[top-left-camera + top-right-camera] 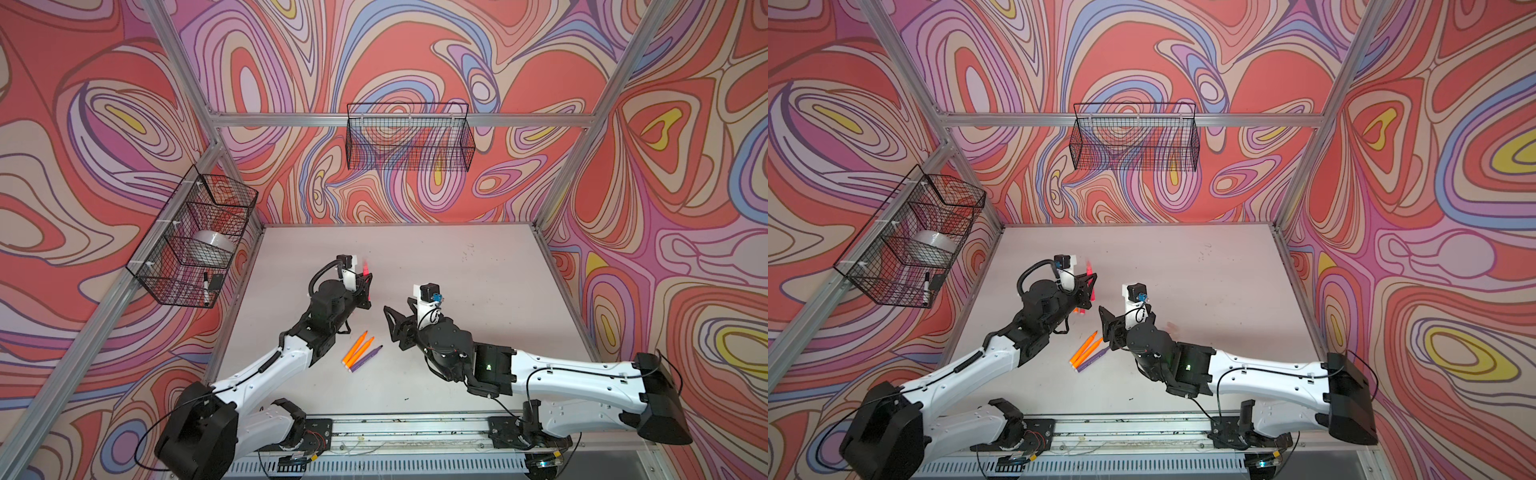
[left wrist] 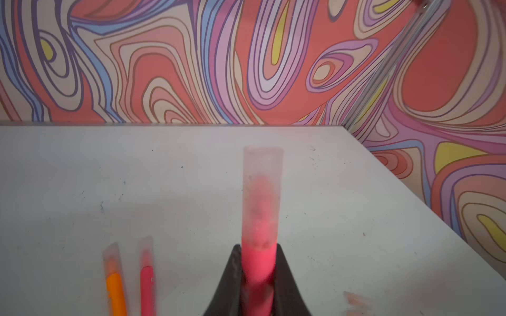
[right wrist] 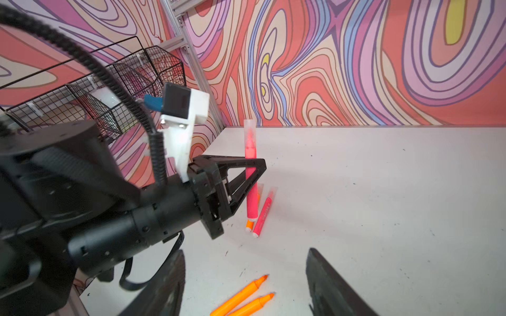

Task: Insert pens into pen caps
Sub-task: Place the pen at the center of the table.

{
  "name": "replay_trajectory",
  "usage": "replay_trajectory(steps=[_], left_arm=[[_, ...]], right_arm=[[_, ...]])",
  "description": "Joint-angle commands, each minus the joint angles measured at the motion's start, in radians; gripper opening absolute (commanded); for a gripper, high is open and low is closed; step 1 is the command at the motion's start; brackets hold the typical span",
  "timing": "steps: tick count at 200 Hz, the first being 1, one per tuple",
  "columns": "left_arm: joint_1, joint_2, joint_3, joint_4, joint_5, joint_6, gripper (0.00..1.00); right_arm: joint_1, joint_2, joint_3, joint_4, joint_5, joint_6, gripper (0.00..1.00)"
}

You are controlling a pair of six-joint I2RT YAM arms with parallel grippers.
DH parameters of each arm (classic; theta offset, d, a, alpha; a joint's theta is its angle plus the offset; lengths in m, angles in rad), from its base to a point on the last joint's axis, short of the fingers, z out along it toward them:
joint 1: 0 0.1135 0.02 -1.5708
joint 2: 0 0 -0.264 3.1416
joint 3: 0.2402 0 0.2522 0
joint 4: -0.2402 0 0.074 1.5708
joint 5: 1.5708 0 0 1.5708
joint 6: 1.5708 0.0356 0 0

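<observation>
Table (image 1: pixel 457 266), arms converging mid-bench. Left gripper (image 2: pixel 258 273) clamped on hot pink pen (image 3: pixel 251 191), long axis upright, pen cap (image 2: pixel 262 175) seated over its tip. Right gripper (image 3: pixel 245 251) jaws wide apart, empty. It is the nearer arm to two uncapped orange pens (image 3: pixel 242 296) lying flat just beneath it, tips toward the back wall. Purple pen (image 1: pixel 368 357) lies alongside.

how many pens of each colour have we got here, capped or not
orange pens: 3
pink pens: 2
purple pen: 1
total: 6
</observation>
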Motion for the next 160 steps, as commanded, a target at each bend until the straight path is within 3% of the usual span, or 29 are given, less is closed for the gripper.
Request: replay_trajectory(steps=[1, 78, 160], left_arm=[[0.013, 0.105, 0.094, -0.238, -0.065, -0.061, 0.00], [0.043, 0.476, 0.310, -0.462, -0.060, -0.100, 0.00], [0.056, 0.674, 0.426, -0.554, -0.094, -0.113, 0.00]], right_arm=[[-0.005, -0.022, -0.047, -0.064, 0.056, 0.029, 0.73], [-0.051, -0.017, -0.079, -0.156, 0.037, 0.126, 0.76], [-0.093, 0.009, -0.088, -0.149, -0.013, 0.153, 0.77]])
